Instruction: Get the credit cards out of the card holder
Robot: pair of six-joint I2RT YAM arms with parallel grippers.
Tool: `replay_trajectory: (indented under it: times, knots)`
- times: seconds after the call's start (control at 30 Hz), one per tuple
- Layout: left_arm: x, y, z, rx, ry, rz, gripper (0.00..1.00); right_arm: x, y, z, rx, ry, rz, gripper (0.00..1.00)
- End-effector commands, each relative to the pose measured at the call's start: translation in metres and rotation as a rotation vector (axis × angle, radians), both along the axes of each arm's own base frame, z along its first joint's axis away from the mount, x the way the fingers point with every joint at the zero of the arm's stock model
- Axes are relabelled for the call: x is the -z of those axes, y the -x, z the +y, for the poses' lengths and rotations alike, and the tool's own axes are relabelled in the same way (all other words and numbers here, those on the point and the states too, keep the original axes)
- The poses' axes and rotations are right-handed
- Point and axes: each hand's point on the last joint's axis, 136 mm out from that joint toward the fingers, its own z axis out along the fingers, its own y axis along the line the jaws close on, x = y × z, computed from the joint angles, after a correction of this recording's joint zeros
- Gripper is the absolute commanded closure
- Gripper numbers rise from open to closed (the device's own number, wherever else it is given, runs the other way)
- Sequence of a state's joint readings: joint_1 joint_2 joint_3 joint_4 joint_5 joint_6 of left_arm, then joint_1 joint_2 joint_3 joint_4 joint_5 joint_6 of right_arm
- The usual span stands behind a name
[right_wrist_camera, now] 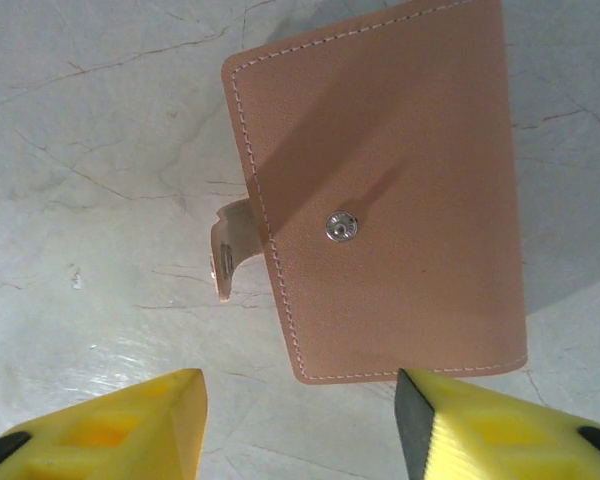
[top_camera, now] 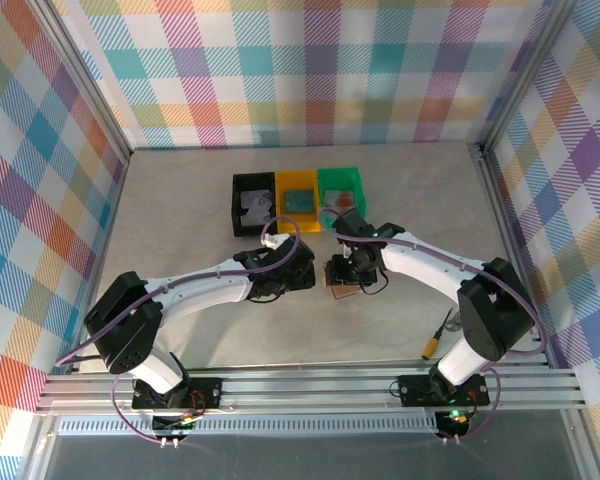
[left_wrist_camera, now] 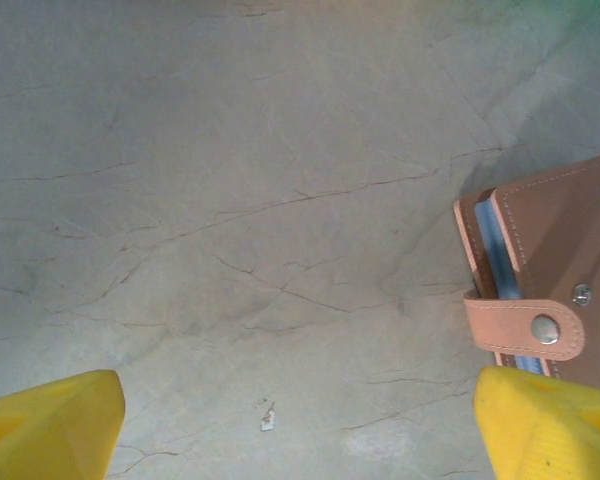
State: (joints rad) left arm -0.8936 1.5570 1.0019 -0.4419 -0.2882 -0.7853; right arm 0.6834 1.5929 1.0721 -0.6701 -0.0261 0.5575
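The reddish-brown card holder lies folded shut on the table between my two grippers. Its snap stud is bare and its strap hangs loose at the side. Grey-blue pocket edges show at the holder's open side. My right gripper hovers open just short of the holder's near edge, holding nothing. My left gripper is wide open over bare table, the holder just past its right fingertip. A teal-blue card lies in the yellow bin, a pale card in the black bin, a red-spotted one in the green bin.
Black, yellow and green bins stand in a row just behind the grippers. A small orange-handled tool lies near the right arm's base. Checked walls close in the table on three sides.
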Motion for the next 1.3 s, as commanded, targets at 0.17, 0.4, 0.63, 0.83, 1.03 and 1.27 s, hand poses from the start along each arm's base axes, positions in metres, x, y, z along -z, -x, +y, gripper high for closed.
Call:
replay_trajectory:
  times: [0.17, 0.4, 0.63, 0.83, 1.03, 1.27]
  knots:
    - [-0.009, 0.001, 0.013, -0.014, -0.016, -0.040, 0.10, 0.022, 0.003, -0.013, -0.047, 0.171, -0.042, 0.43]
    - [-0.009, 0.002, 0.018, -0.015, -0.030, -0.047, 0.10, 0.032, 0.002, -0.016, -0.072, 0.250, -0.048, 0.43]
    - [-0.010, 0.003, 0.021, -0.013, -0.042, -0.051, 0.10, 0.037, 0.000, -0.018, -0.090, 0.320, -0.065, 0.43]
    - [-0.011, 0.002, 0.020, -0.008, -0.047, -0.052, 0.10, 0.027, -0.001, -0.011, -0.118, 0.354, -0.117, 0.35]
    - [-0.010, 0.003, 0.021, -0.008, -0.054, -0.049, 0.10, 0.028, -0.004, -0.016, -0.128, 0.414, -0.131, 0.35]
    - [-0.010, 0.003, 0.023, -0.008, -0.062, -0.050, 0.10, 0.032, -0.006, -0.013, -0.146, 0.424, -0.126, 0.35]
